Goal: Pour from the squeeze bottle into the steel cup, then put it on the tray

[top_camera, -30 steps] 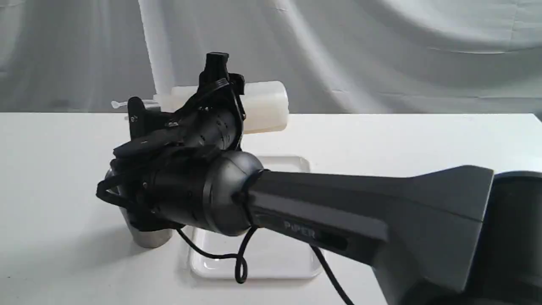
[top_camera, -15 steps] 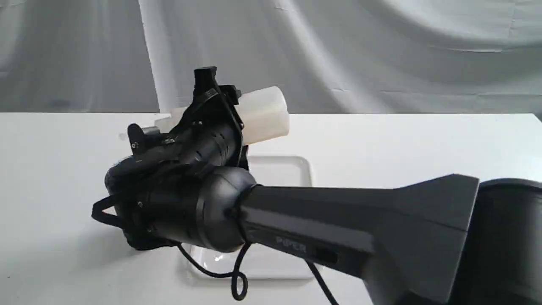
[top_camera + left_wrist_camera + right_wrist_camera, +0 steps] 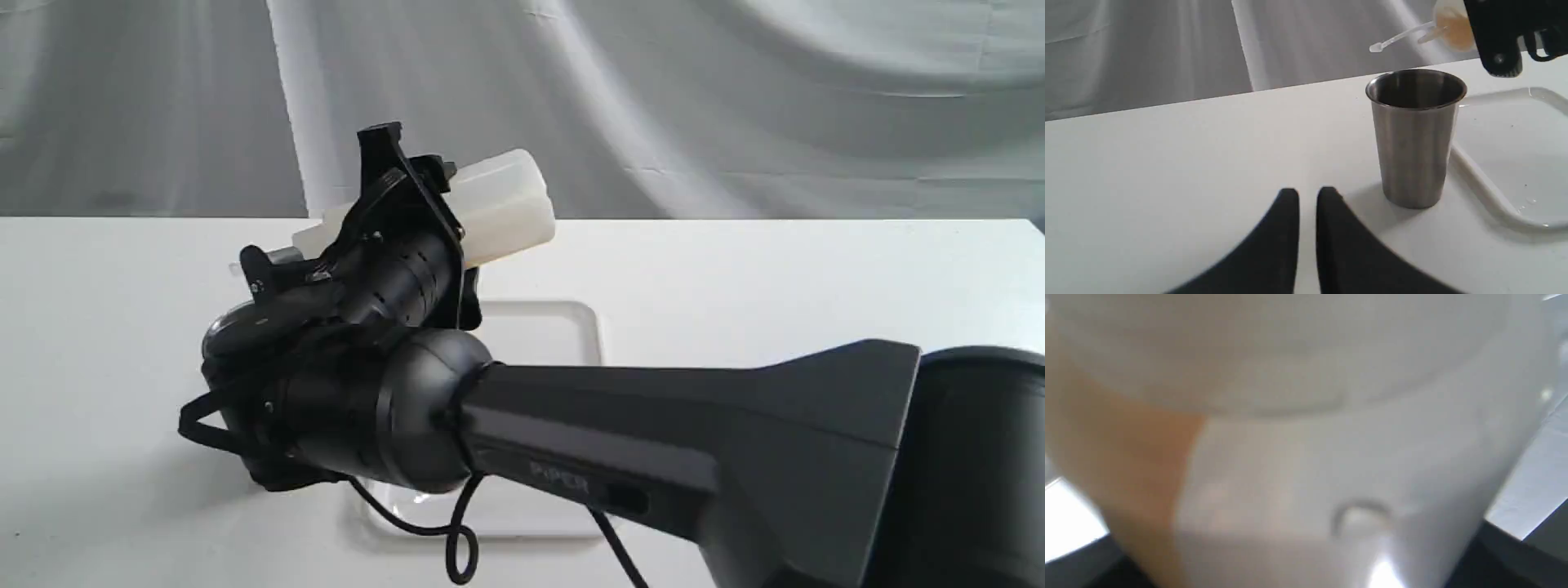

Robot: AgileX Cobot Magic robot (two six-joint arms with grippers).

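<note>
Tipped further nozzle-down, translucent white plastic squeeze bottle, clenched in right claw, hangs over brushed steel cup beside white plastic tray; left claw closed, empty. Pouring step; squeeze likely next.

Note the steel cup: it is brushed metal with a fine vertical grain outside, and darker and shiny inside. The tray is glossy white plastic with highlights along its rim. The squeeze bottle is translucent milky plastic with a dull sheen. In the blurred right wrist view its wall appears smooth. The table is matt white. The backdrop is grey draped cloth. The right arm has a smooth, satin dark-grey casing.
</note>
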